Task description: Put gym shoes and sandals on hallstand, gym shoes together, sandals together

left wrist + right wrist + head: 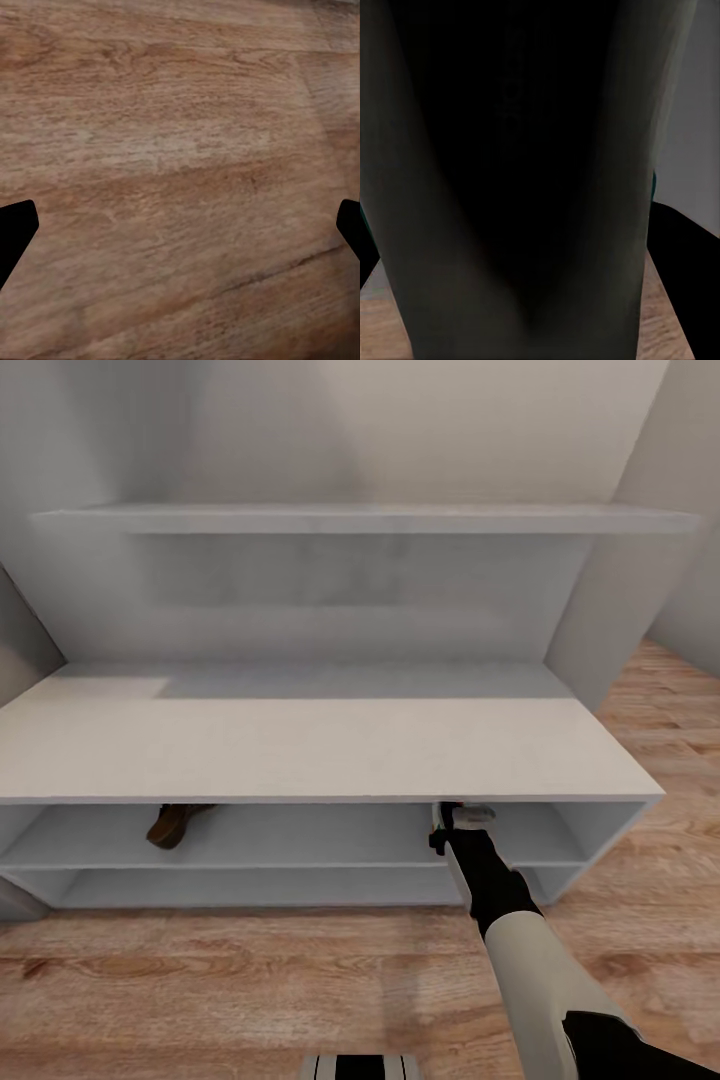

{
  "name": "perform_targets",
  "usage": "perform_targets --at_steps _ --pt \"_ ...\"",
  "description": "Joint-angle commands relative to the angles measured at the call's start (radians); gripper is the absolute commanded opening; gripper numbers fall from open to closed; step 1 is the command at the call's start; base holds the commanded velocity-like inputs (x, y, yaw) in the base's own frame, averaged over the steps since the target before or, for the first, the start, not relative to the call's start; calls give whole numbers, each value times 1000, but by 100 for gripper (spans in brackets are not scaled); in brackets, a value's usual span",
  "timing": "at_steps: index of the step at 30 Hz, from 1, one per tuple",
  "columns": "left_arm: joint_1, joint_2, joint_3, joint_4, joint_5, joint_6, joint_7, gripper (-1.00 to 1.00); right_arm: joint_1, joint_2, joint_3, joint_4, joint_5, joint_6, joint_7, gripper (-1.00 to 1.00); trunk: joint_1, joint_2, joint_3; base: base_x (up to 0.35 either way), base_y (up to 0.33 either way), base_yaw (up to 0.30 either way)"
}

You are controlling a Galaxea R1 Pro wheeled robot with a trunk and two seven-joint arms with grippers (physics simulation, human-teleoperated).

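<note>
Reaching under the rack (300,750) top, our right gripper (462,818) carries a shoe (470,813); jaws' state hidden; one sandal (172,825) shelved.

The hallstand (300,750) was pale grey-white, the corridor floor (250,980) light-brown wood grain (streaked darker), one sandal (175,824) brown, the right arm (540,970) black and cream.

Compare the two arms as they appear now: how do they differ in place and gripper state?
The right arm reaches into the hallstand upper shelf level; the left gripper faces bare corridor floor. The left gripper's fingers are wide apart, open; the right gripper's state cannot be told.
</note>
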Motion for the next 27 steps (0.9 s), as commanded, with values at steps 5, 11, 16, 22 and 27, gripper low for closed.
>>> perform_targets --at_steps 5,11,16,22,27 --pt "-1 -1 8 0 -9 -4 -6 100 0 1 -5 0 -2 3 3 -100 1 0 -1 137 0 0" --pt "-1 -1 8 0 -9 -4 -6 100 0 1 -5 0 -3 3 3 -100 1 0 -1 17 0 0" --pt "-1 -1 8 0 -9 -4 -6 100 0 1 -5 0 -2 3 3 -100 1 0 -1 2 0 0" --pt "-1 -1 8 0 -9 -4 -6 100 0 1 -5 0 -3 3 3 -100 1 0 -1 0 0 0" --pt "-1 -1 8 0 -9 -4 -6 100 0 1 -5 -2 -3 3 3 -100 1 0 -1 17 0 0"
